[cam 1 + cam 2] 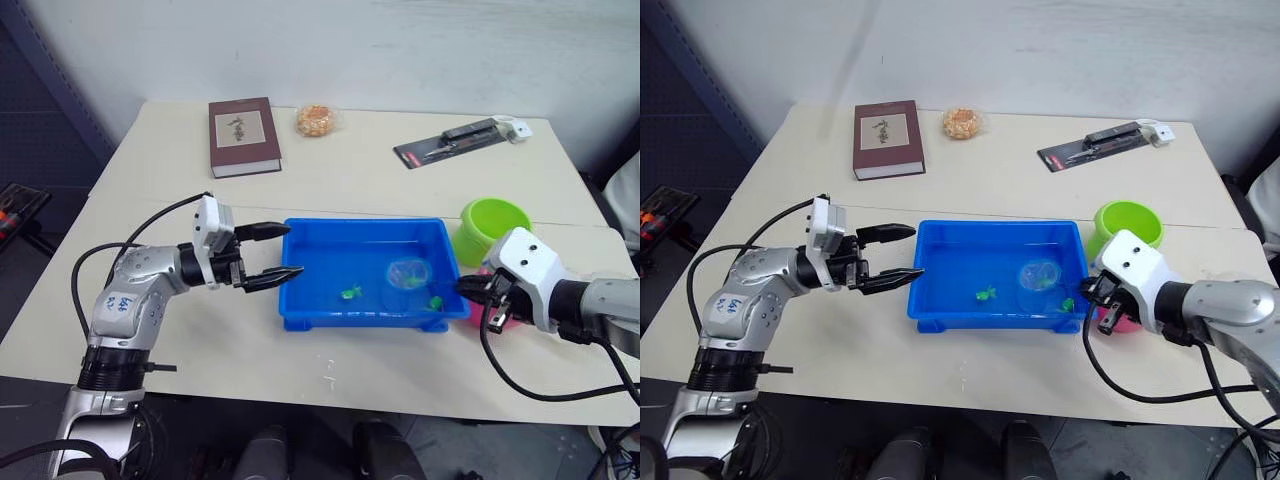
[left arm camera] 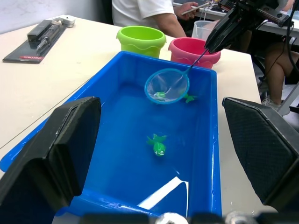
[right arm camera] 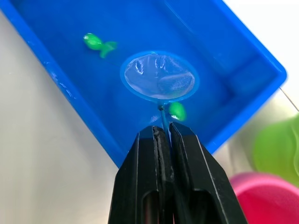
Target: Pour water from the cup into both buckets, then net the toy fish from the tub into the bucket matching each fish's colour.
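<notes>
The blue tub (image 1: 300,318) lies at the table's middle with water in it. Two green toy fish float there, one near the middle (image 1: 351,293) and one at the right end (image 1: 435,300). My right gripper (image 1: 468,288) is shut on the net's thin handle. The net's blue hoop (image 3: 159,77) hovers over the tub's right half. A green shape shows through the mesh (image 2: 160,95); whether it is inside, I cannot tell. The green bucket (image 1: 490,225) and pink bucket (image 2: 194,50) stand by the tub's right end, with the cup (image 2: 203,29) beyond them. My left gripper (image 1: 294,250) is open at the tub's left end.
A dark red book (image 1: 243,135), a bagged snack (image 1: 317,120) and a black package with a tool (image 1: 450,142) lie along the table's far side. A seated person (image 2: 149,11) is beyond the buckets.
</notes>
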`<state>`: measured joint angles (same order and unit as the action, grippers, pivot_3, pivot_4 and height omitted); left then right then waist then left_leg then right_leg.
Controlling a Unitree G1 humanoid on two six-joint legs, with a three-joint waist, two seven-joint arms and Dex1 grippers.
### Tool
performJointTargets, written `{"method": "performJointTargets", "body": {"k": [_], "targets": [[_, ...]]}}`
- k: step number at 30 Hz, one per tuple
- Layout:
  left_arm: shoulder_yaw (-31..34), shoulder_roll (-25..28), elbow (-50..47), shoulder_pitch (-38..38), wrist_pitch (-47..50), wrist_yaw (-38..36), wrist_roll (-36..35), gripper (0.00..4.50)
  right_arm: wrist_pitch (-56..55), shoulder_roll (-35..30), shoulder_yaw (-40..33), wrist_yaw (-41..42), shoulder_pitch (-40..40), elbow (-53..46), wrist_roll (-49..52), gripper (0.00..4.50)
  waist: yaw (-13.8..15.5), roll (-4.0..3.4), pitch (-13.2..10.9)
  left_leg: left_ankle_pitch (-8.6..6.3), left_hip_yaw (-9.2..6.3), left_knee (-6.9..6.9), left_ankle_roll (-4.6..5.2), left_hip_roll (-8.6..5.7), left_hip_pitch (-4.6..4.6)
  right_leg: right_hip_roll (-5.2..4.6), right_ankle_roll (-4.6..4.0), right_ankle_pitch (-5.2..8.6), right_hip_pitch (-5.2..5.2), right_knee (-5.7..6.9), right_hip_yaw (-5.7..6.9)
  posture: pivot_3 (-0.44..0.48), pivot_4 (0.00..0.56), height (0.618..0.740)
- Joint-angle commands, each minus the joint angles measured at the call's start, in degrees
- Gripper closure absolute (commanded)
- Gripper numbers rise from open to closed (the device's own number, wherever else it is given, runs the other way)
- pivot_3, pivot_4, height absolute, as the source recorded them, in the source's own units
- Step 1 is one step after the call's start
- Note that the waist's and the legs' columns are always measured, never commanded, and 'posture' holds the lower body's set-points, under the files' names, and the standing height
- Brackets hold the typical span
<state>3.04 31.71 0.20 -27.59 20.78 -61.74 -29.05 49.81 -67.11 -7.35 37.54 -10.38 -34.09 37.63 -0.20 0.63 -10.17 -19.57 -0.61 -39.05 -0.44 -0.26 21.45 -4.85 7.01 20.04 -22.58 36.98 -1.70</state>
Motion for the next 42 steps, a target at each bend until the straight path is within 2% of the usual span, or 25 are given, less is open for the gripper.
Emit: {"method": "performJointTargets", "body": {"k": [1,3,7,12,23,27,32,35,38,42], "targets": [[0.76,0.01,-2.17,0.05,-1.06,0.18,-0.57,0.04,-8.76,-1.84,2.61,4.73,-3.29,1.71,-7.19,4.5,0.03,0.0,0.0,0.0,-0.01,0.0,0.0,0.0,0.0,0.0,0.0,0.0,0.0,0.0,0.01,0.0,0.15,0.74],[0.68,-0.08,-2.07,-0.07,-1.14,0.23,-0.56,0.04,-17.73,-4.31,5.74,9.78,-4.0,4.68,-14.02,4.5,0.02,0.0,0.0,0.0,0.01,0.01,0.0,-0.01,0.0,0.01,0.0,0.0,-0.02,0.0,0.01,0.0,0.15,0.74],[0.37,-0.28,-1.63,-0.48,-1.38,-0.01,-0.49,0.04,-30.13,-5.87,8.68,19.35,-5.37,12.79,-19.84,4.5,0.04,0.0,0.0,-0.01,0.04,0.03,0.02,-0.02,0.0,0.14,0.0,0.0,-0.01,-0.05,0.01,0.0,0.15,0.74],[0.15,-0.78,-1.03,-1.15,-1.63,0.2,-0.31,0.04,-43.74,-6.53,14.51,29.68,-12.7,23.84,-29.0,4.5,-0.09,-0.01,-0.01,-0.02,0.1,-0.01,0.03,-0.01,0.0,0.15,0.0,0.0,-0.04,-0.01,-0.02,0.0,0.15,0.74],[-0.14,-1.43,-0.99,-1.83,-1.32,1.19,-0.24,0.04,-57.64,-3.18,19.07,41.69,-21.78,35.18,-35.78,4.5,-0.39,-0.03,-0.02,-0.02,0.14,-0.03,-0.02,0.05,-0.01,0.06,0.0,0.0,-0.09,0.02,-0.01,0.0,0.15,0.74],[-0.23,-1.62,-0.73,-2.19,-1.41,1.3,-0.29,0.04,-64.26,-1.26,20.34,41.17,-24.43,39.77,-39.92,4.5,-0.41,-0.03,-0.02,-0.02,0.15,-0.03,-0.03,0.05,-0.01,0.06,0.0,0.0,-0.09,0.02,0.0,0.0,0.15,0.74],[-0.3,-1.96,-0.59,-2.48,-1.45,1.45,-0.38,0.04,-79.27,6.01,19.06,25.55,-31.51,50.04,-49.21,4.5,-0.69,-0.03,-0.02,-0.02,0.27,-0.07,-0.04,0.03,-0.02,0.06,0.0,0.0,-0.16,0.11,0.05,0.0,0.15,0.74],[-0.35,-2.11,-0.54,-2.58,-1.4,1.4,-0.45,0.04,-84.51,8.59,17.58,19.84,-34.12,53.3,-50.06,4.5,-1.33,-0.05,-0.03,-0.01,0.32,-0.03,-0.06,0.07,-0.01,0.09,0.0,0.0,-0.23,0.13,0.21,0.0,0.15,0.74],[-0.35,-2.16,-0.55,-2.61,-1.36,1.4,-0.48,0.04,-85.63,8.94,16.19,20.12,-33.52,53.54,-46.29,4.5,-1.37,-0.04,-0.03,-0.01,0.34,-0.04,-0.06,0.06,-0.01,0.08,0.0,0.0,-0.23,0.14,0.23,0.0,0.15,0.74],[-0.2,-1.92,-0.57,-2.4,-1.14,1.21,-0.59,0.04,-79.69,5.83,13.43,25.64,-27.86,47.45,-38.25,4.5,-1.19,-0.04,-0.03,-0.01,0.3,-0.05,-0.06,0.05,0.0,0.04,0.0,0.0,-0.18,0.13,0.28,0.0,0.15,0.74]]}}
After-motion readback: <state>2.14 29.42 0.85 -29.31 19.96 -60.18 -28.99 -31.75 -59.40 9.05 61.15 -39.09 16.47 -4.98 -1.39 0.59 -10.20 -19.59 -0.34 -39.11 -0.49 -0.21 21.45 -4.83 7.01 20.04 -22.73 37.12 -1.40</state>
